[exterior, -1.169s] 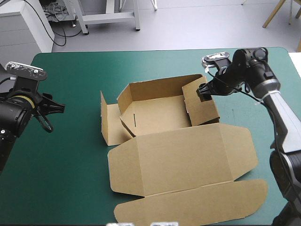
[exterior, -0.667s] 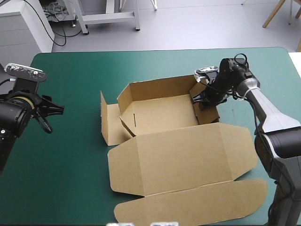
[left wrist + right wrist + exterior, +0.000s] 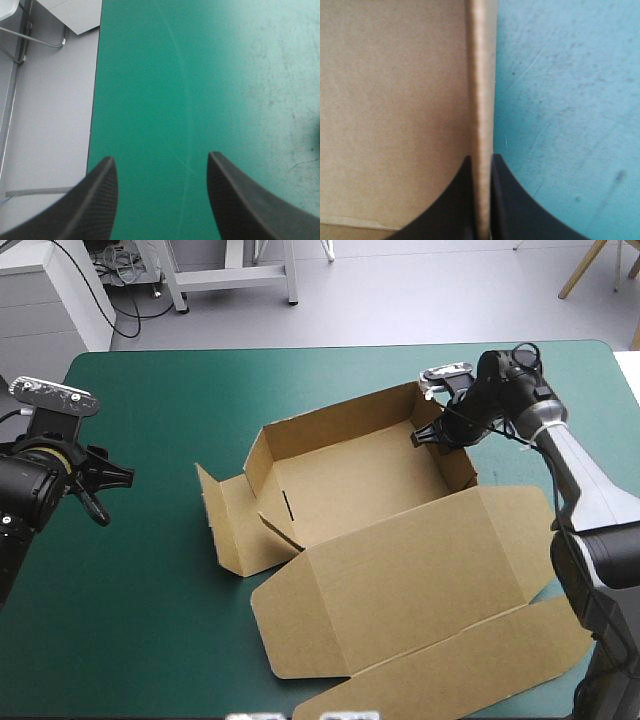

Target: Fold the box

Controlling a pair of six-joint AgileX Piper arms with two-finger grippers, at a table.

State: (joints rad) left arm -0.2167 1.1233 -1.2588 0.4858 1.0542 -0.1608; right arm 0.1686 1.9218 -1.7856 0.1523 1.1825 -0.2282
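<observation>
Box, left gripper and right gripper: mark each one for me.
box (image 3: pixel 350 480), high view, on the tray's inner floor.
left gripper (image 3: pixel 161 157), left wrist view, midway between its open fingertips, over the teal-green cover (image 3: pixel 200 75).
right gripper (image 3: pixel 480 159), right wrist view, midway between fingertips shut on the box's wall.

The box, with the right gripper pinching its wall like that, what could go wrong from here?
1. The right gripper is shut on only the top edge of the box at its right wall; a pull may slip off or crease it.
2. The left gripper hangs open, away from the box, so nothing steadies it; it could slide or turn.
3. The lid lies flat toward the near edge of the table; it might overhang.
</observation>
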